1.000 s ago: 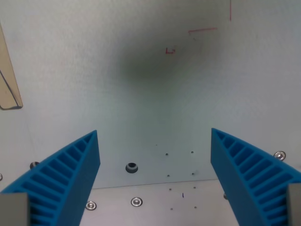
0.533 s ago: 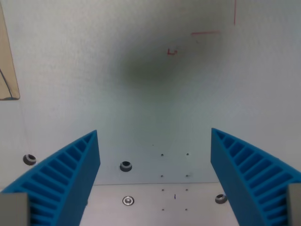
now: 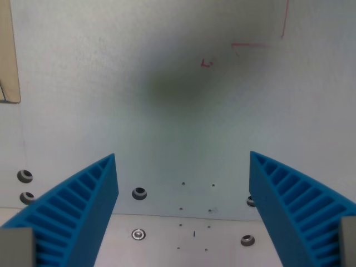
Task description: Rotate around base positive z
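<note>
My gripper [image 3: 182, 167] stands open above a pale grey-white board [image 3: 167, 122], with nothing between its two ribbed blue fingers. One finger [image 3: 78, 211] fills the wrist view's lower left, the other [image 3: 295, 206] the lower right. A dark blurred shadow [image 3: 172, 83] lies on the board ahead of the fingers. No loose object is in view.
Thin red pen marks [image 3: 250, 44] sit at the upper right of the board. A tan strip [image 3: 8, 55] runs down the left edge. Screws and small holes [image 3: 139, 193] dot the board's near edge, where a lighter metal plate [image 3: 167, 245] begins.
The whole scene has turned and slid in the wrist view: the camera has rotated. The red marks shifted right, the tan strip stands more upright, new screws appeared at lower left. The fingers stay equally apart.
</note>
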